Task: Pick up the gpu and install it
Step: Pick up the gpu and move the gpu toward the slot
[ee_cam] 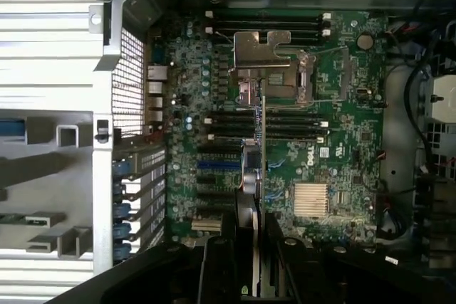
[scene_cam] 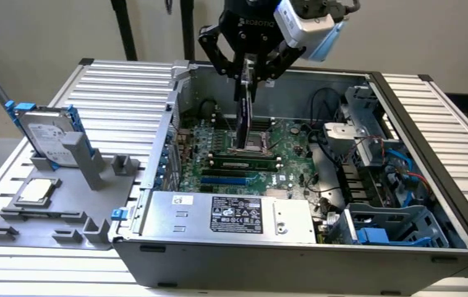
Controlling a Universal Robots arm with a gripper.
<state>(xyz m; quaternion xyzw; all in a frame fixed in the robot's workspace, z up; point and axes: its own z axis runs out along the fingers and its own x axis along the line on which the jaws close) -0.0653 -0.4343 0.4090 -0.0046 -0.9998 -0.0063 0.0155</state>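
The gpu (scene_cam: 243,117) hangs on edge, seen as a thin dark card, over the green motherboard (scene_cam: 287,148) inside the open computer case (scene_cam: 300,263). My gripper (scene_cam: 250,75) is shut on the card's top edge, above the case's back part. In the wrist view the gpu (ee_cam: 261,140) is a thin line running away from the gripper (ee_cam: 256,250), with its silver bracket (ee_cam: 248,169) to one side. It hovers above the expansion slots, among them a blue slot (ee_cam: 217,164), and I cannot tell whether it touches the board.
A silver hard drive in a blue frame (scene_cam: 48,136) stands on a grey fixture (scene_cam: 60,216) at the exterior view's left, with a square CPU chip (scene_cam: 38,190) lying on it. The power supply (scene_cam: 234,216) fills the case's front. Cables and drive cages (scene_cam: 382,161) crowd the right.
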